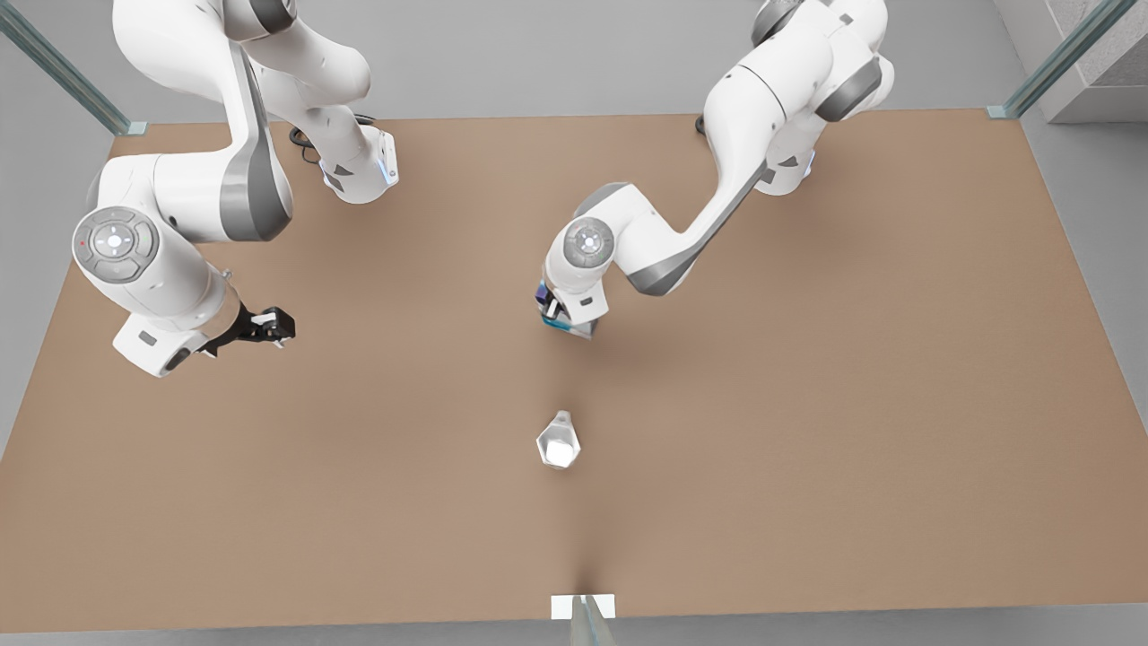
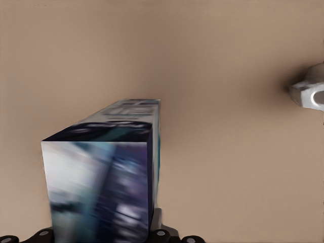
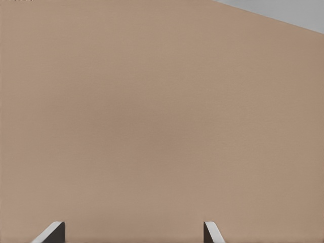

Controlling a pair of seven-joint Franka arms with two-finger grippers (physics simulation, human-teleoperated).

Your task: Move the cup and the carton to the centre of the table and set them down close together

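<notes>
The blue and white carton (image 1: 558, 325) is near the middle of the brown table (image 1: 807, 404), under the hand of the arm on the front view's right. That hand is my left gripper (image 1: 567, 314), shut on the carton (image 2: 101, 177), which looms close in the left wrist view. The pale grey cup (image 1: 558, 441) stands alone on the table nearer the front edge, a short way from the carton, and also shows as the cup (image 2: 310, 93) beyond it. My right gripper (image 1: 269, 325) hangs open over bare table at the front view's left, its fingertips (image 3: 53, 232) wide apart.
Both arm bases stand at the table's far edge. Metal posts rise at the far corners (image 1: 1058, 63). A white bracket (image 1: 583, 607) with a post sits at the middle of the near edge. Broad bare tabletop lies on the front view's right.
</notes>
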